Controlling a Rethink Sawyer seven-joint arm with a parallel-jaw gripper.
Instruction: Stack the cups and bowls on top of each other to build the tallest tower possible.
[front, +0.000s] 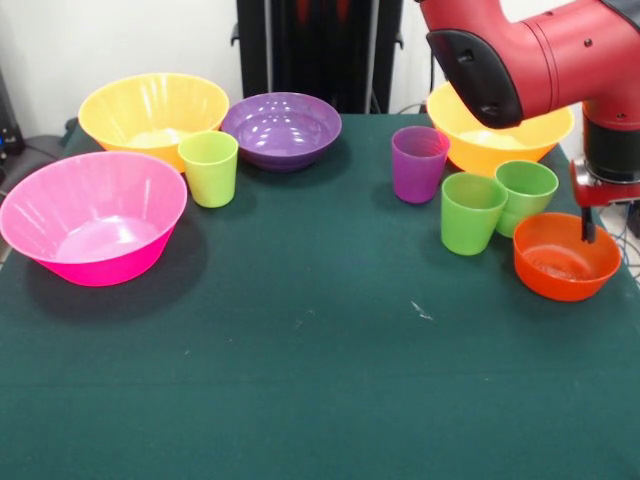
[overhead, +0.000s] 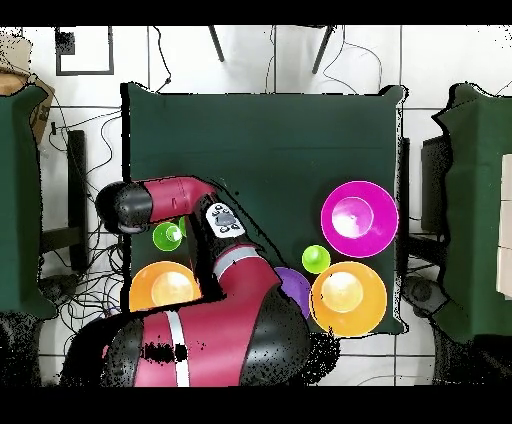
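Here, at the table's (front: 300, 400) left edge: big pink bowl (front: 93, 215), orange-yellow bowl (front: 153, 108) at the far left corner, then yellow-green cup (front: 209, 168) and purple bowl (front: 281, 128). Right of middle: purple cup (front: 418, 163), green cup (front: 471, 212) touching second green cup (front: 526, 195), second orange-yellow bowl (front: 500, 140) behind. At the right edge: small orange bowl (front: 566, 262), gripper (front: 588, 225) dipping into it, spread or clenched impossible to tell.

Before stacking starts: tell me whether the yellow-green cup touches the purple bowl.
Apart. The front view shows the yellow-green cup partly in front of the purple bowl.
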